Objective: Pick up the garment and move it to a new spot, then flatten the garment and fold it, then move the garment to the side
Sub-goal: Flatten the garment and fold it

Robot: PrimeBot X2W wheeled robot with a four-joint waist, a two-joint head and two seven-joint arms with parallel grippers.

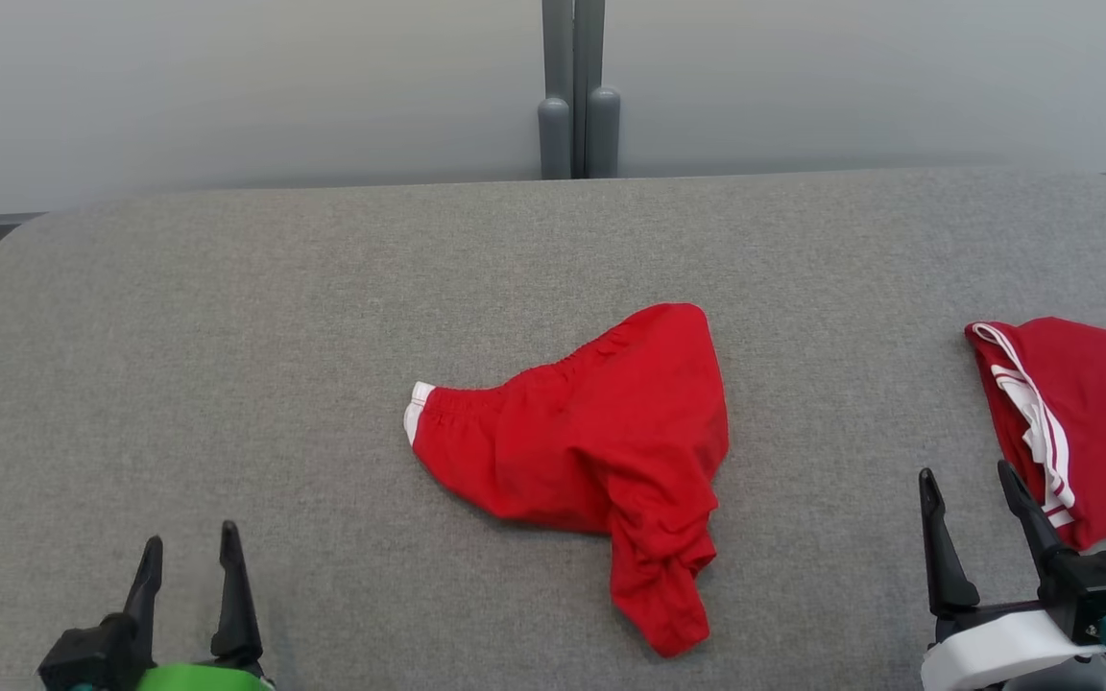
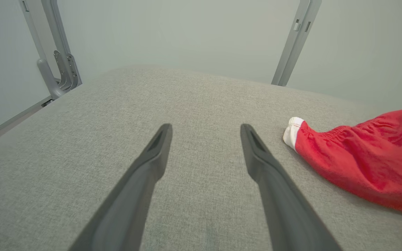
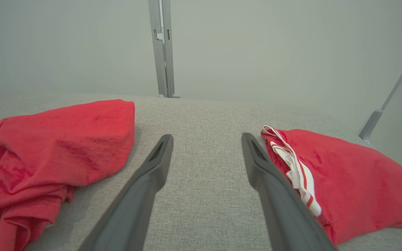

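The left pincer [image 1: 190, 535] and the right pincer [image 1: 965, 470] both stand released, jaws wide and holding nothing. Each hangs low over the grey tabletop [image 1: 227, 336] on the robot's side of the twin grey post [image 1: 577, 115], the left one well to the post's left and the right one well to its right.

The garment [image 1: 601, 451], a pair of red shorts, lies crumpled on the tabletop between them, nearly in line with the post and well toward the robot from it. A second red garment with white stripes [image 1: 1091, 413] lies further right of the post, just beside the right pincer, and is best left alone.

The pick-up looks not yet begun. It will probably go best if a pincer drops on a raised fold near the gathered waistband and pinches a single ridge of cloth, not pressing into the flat part. It should then lift straight up before carrying.

The waistband runs aslant, its white-tipped end pointing left of the post and its other end toward the post's right. A bunched leg trails toward the robot. The long axis seems to follow that slant, though the crumpling makes this uncertain.
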